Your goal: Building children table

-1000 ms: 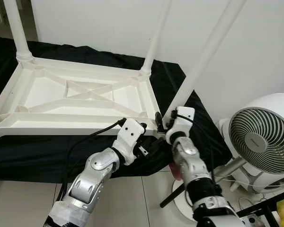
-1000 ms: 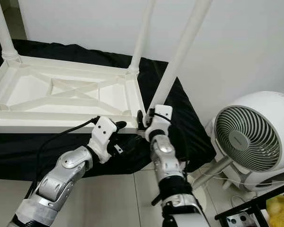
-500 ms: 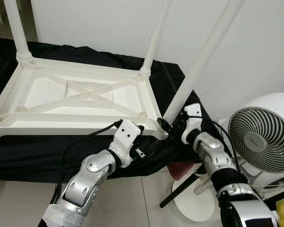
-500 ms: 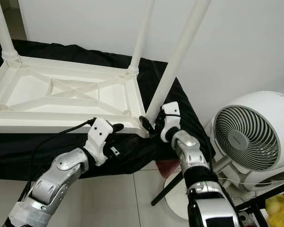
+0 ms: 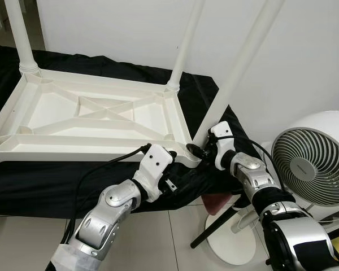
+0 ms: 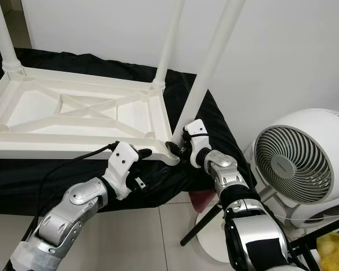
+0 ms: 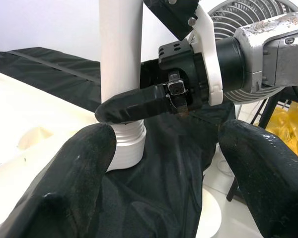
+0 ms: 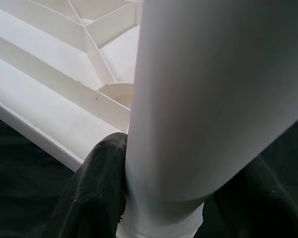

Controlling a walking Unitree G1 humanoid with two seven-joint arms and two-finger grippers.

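Note:
A white plastic children's table (image 5: 96,148) lies upside down on a black cloth (image 5: 34,180). Two legs stand in its far corners (image 5: 20,34) (image 5: 185,48). A third white leg (image 5: 237,62) leans at the near right corner socket. My right gripper (image 5: 201,149) is open around this leg's base, coming in from the right; in the right wrist view the leg (image 8: 213,99) sits between the black fingers (image 8: 97,193). My left gripper (image 6: 144,162) is open just under the table's near right rim, its fingertips (image 7: 84,163) apart and facing the leg's base (image 7: 121,144).
A white floor fan (image 5: 311,164) stands close at the right, with its round base (image 5: 231,248) and a black rod on the tiled floor. A white wall (image 5: 305,56) rises behind the table. A yellow item lies at the lower right corner.
My right arm swung from below the corner round to the leg's right side, staying at the leg's base. The leg now stands slightly more upright. The left gripper barely moved.

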